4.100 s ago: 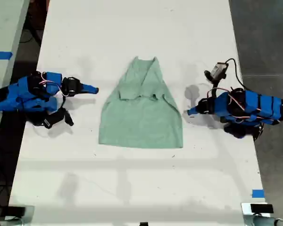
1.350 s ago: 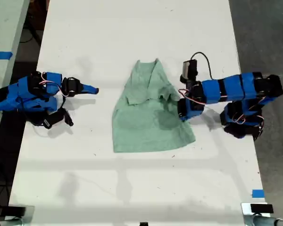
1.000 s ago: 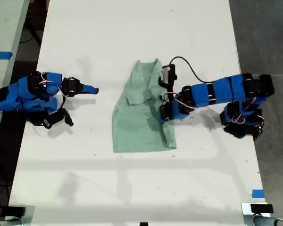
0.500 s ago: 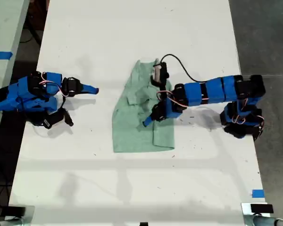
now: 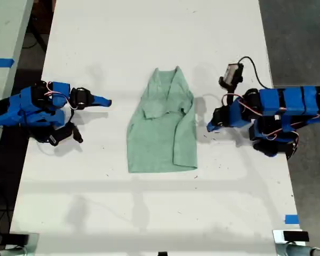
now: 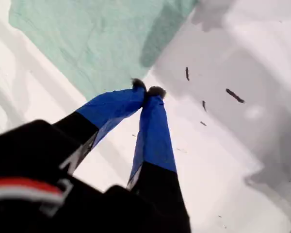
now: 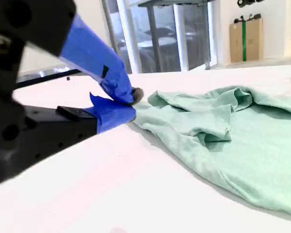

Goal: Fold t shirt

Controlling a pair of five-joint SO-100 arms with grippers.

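Cloth at the middle of the white table point(image 5: 149, 32): the t shirt point(image 5: 161, 133), pale mint green, lies flat with its neck toward the exterior view's top and its hem toward the bottom. We note the edge on the exterior view's right is doubled over onto the body, forming a long straight flap down to the hem. The sleeve area below the neck is bunched into soft ridges, seen clearly in the second wrist view point(image 7: 218, 121).

Nearest the t shirt is my first gripper point(image 5: 210, 127), just beside the folded edge on the exterior view's right, apart from the cloth. In the first wrist view its blue fingers meet at the tips, pinched together on nothing point(image 6: 148, 91), with the t shirt's corner point(image 6: 102, 39) just beyond them. A few dark specks point(image 6: 235, 95) mark the table by that edge.

Farther from the t shirt, on the exterior view's left, my second gripper point(image 5: 106, 101) rests low, pointing toward the sleeves. Its fingers are closed tip to tip and empty point(image 7: 131, 102); we see a clear strip of table between them and the cloth.

Farthest from the t shirt, a small piece of blue tape point(image 5: 292, 219) sits at the table's edge toward the exterior view's bottom right.
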